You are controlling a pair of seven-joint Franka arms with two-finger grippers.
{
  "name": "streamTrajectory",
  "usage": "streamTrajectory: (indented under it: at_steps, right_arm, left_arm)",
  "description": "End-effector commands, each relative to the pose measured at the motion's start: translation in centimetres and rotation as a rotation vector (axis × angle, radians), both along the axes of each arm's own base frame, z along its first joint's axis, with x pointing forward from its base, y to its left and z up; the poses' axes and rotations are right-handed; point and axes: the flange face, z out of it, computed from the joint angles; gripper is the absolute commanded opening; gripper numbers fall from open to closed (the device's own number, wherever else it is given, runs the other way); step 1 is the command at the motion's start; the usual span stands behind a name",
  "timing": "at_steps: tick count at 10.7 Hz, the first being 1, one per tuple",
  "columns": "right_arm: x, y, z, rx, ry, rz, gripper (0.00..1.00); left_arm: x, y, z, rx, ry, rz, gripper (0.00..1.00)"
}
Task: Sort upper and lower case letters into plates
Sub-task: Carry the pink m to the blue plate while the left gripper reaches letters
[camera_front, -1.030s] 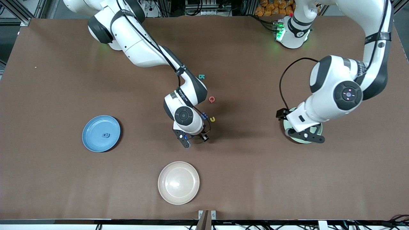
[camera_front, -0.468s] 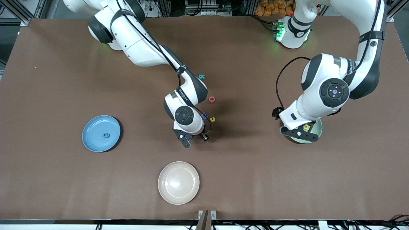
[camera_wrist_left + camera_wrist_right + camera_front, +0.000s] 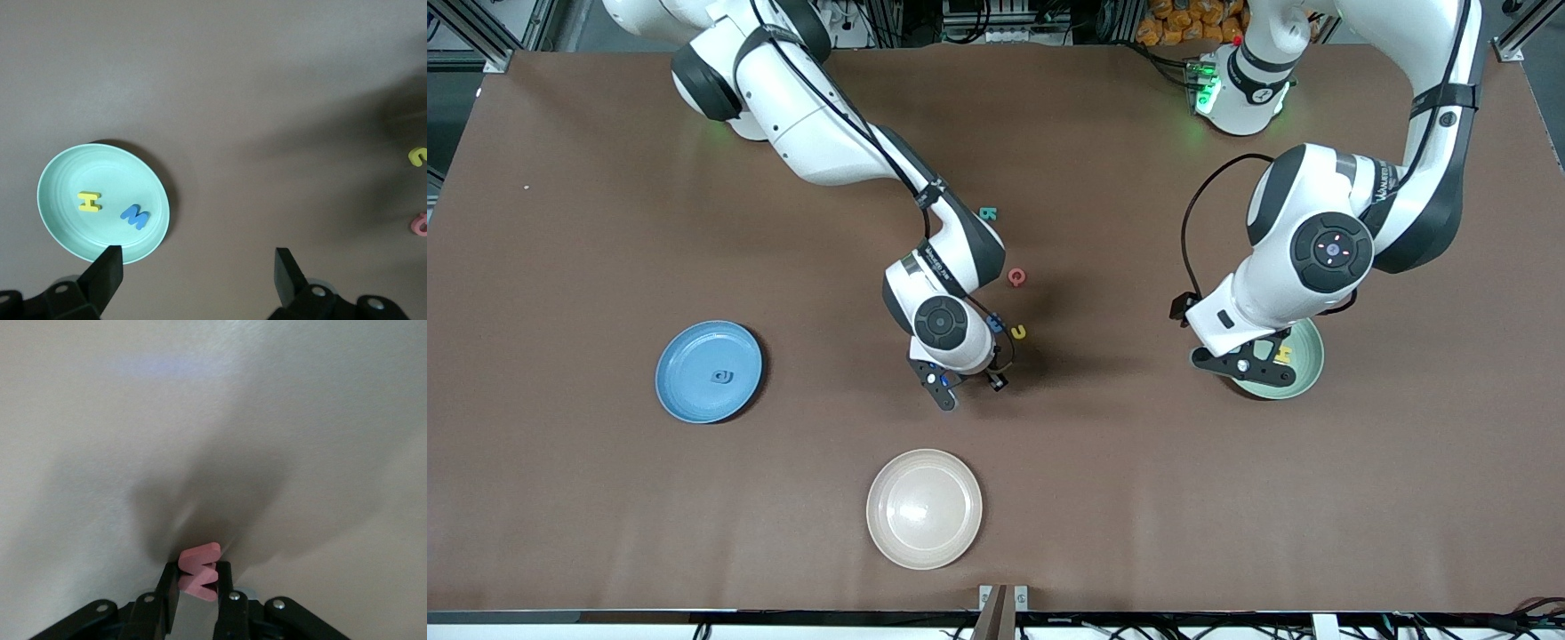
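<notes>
pinching a red zigzag letter (image 3: 200,572) edgewise between its fingers, the right gripper (image 3: 951,388) sits low at mid-desk, likely so the flat piece lifts clean. left gripper (image 3: 1249,364) hangs over the mint plate (image 3: 1307,369) with fingers spread and empty; yellow h (image 3: 89,201) and blue m (image 3: 135,216) lie in that plate, so it reads as the uppercase one. blue plate (image 3: 680,391) toward the right arm's end holds one dark letter (image 3: 721,377). teal (image 3: 988,213), red (image 3: 1016,277) and yellow (image 3: 1017,332) letters remain loose beside the right arm. cream plate (image 3: 889,542) is nearest the camera. brown matte desk (image 3: 605,489), metal frames and cables at the edges.
</notes>
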Motion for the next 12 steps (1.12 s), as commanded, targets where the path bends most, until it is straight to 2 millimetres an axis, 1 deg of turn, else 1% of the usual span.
streamTrajectory:
  at_steps: [1, 2, 3, 4, 5, 6, 7, 8, 9, 10, 11, 12]
  right_arm:
    - [1.1, -1.3, 2.2, 0.007, 0.005, 0.022, 0.00]
    - [1.9, -2.7, 3.8, 0.013, 0.019, 0.023, 0.00]
    - [2.7, -4.4, 5.8, 0.017, 0.042, 0.051, 0.00]
    - [3.5, -5.8, 8.1, 0.025, 0.042, 0.085, 0.00]
    - [4.4, -7.2, 9.8, 0.041, 0.027, 0.110, 0.00]
    - [5.6, -10.1, 10.8, 0.057, 0.053, 0.111, 0.00]
    - [6.5, -13.2, 11.3, 0.060, 0.095, 0.133, 0.00]
    - [7.4, -16.4, 12.1, 0.063, 0.124, 0.153, 0.00]
    - [8.2, -19.8, 13.1, 0.079, 0.151, 0.165, 0.00]
    - [8.9, -22.5, 14.5, 0.131, 0.152, 0.185, 0.00]
    - [9.7, -26.7, 15.2, 0.157, 0.173, 0.209, 0.00]
    - [10.2, -31.1, 16.0, 0.180, 0.186, 0.245, 0.00]
  left_arm:
    - [-0.8, 0.4, 1.1, 0.032, 0.000, 0.013, 1.00]
    - [-0.9, 0.2, 1.0, 0.033, 0.003, 0.011, 1.00]
    - [-1.0, 0.1, 1.0, 0.032, 0.003, 0.012, 1.00]
    - [-1.2, -0.6, 0.9, 0.033, 0.004, 0.009, 1.00]
    - [-1.4, -0.8, 0.6, 0.035, 0.010, 0.007, 1.00]
    - [-1.7, -1.4, 0.2, 0.039, 0.016, 0.007, 1.00]
    - [-2.2, -2.7, -0.2, 0.043, 0.020, 0.009, 1.00]
    - [-2.8, -4.3, -0.6, 0.043, 0.025, 0.014, 1.00]
    - [-3.5, -6.1, -1.4, 0.049, 0.028, -0.018, 1.00]
    - [-3.8, -7.3, -2.1, 0.043, 0.029, -0.024, 1.00]
    - [-4.6, -9.5, -3.1, 0.043, 0.023, -0.035, 1.00]
    - [-5.7, -12.2, -4.3, 0.051, 0.016, -0.021, 1.00]
